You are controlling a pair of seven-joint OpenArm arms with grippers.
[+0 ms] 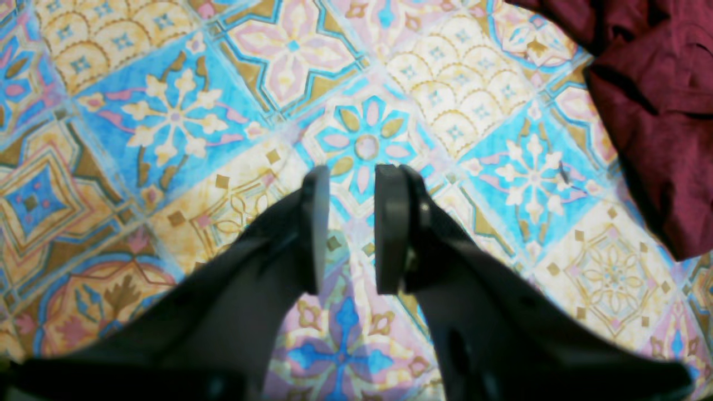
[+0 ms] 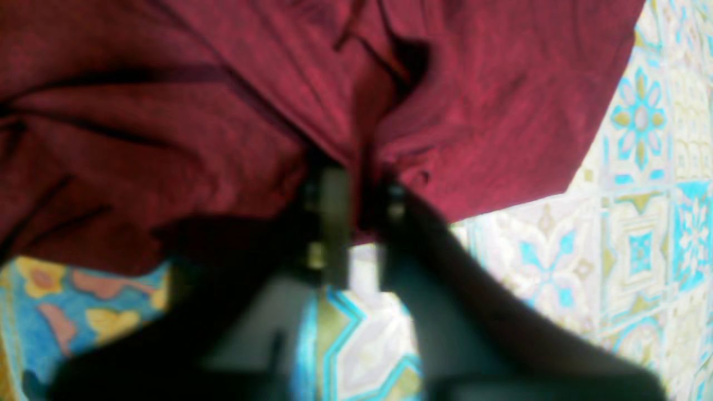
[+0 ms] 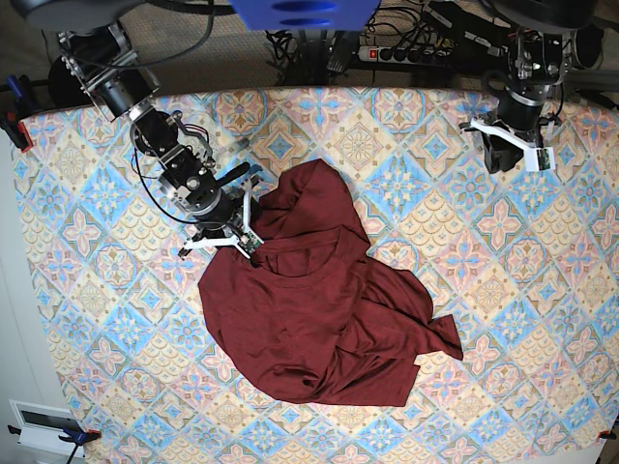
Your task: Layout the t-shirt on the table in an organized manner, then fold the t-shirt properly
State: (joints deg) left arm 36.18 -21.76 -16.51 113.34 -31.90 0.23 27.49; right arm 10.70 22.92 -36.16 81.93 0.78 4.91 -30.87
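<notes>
The maroon t-shirt (image 3: 309, 329) lies crumpled in a heap at the middle of the patterned table (image 3: 406, 126). At the shirt's upper left edge my right gripper (image 3: 244, 232) is shut on a fold of the cloth. The right wrist view shows the t-shirt (image 2: 223, 111) bunched between that gripper's (image 2: 362, 217) fingers, just above the table (image 2: 640, 223). My left gripper (image 3: 505, 159) hangs over the far right part of the table, well away from the shirt. In the left wrist view this gripper (image 1: 351, 228) is open and empty, and the t-shirt (image 1: 657, 111) shows in the top right corner.
A power strip and cables (image 3: 406, 48) lie past the table's far edge. A white box (image 3: 44, 420) sits off the near left corner. Clamps hold the cloth at the table's corners (image 3: 14, 130).
</notes>
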